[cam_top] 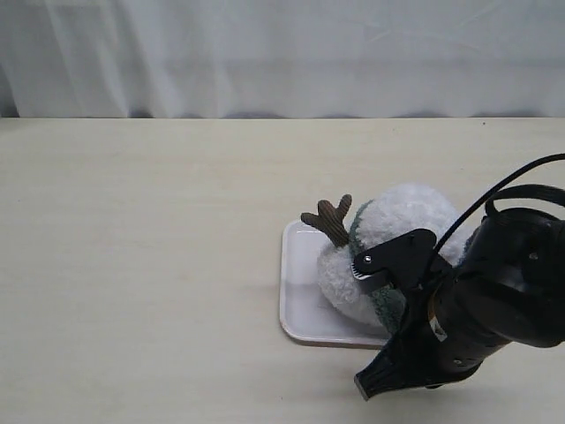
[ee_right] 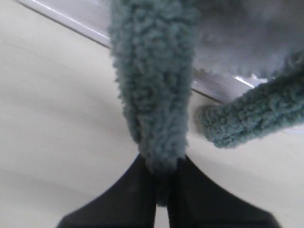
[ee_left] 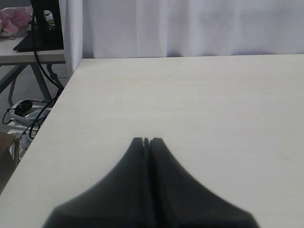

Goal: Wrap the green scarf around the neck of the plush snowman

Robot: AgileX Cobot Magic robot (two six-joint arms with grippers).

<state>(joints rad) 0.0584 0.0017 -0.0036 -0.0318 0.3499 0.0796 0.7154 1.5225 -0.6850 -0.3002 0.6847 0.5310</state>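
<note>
On white tray (cam_top: 296, 305), right side of table, plush snowman (cam_top: 406, 216) lies, green scarf (ee_right: 152, 71) across its neck. Your right gripper (ee_right: 161, 164) pinches one scarf end, thin bite. Left gripper (ee_left: 146, 141) closed, empty. Pull hard and you risk fuzzy end slipping free, or snowman dragging off tray.

The plush snowman (cam_top: 406, 216) is white and fluffy all over, and its twig arm (cam_top: 331, 219) is brown with fine ribs like corduroy. The green scarf (ee_right: 154, 85) has a dull grey-green colour and a curly, fuzzy surface, without any print. The tray (cam_top: 300, 309) is plain white. The table (cam_top: 141, 265) is pale cream with a faint wood grain. The curtain (cam_top: 265, 53) is white. The left gripper (ee_left: 147, 139) and the right gripper (ee_right: 164, 161) are both black.
</note>
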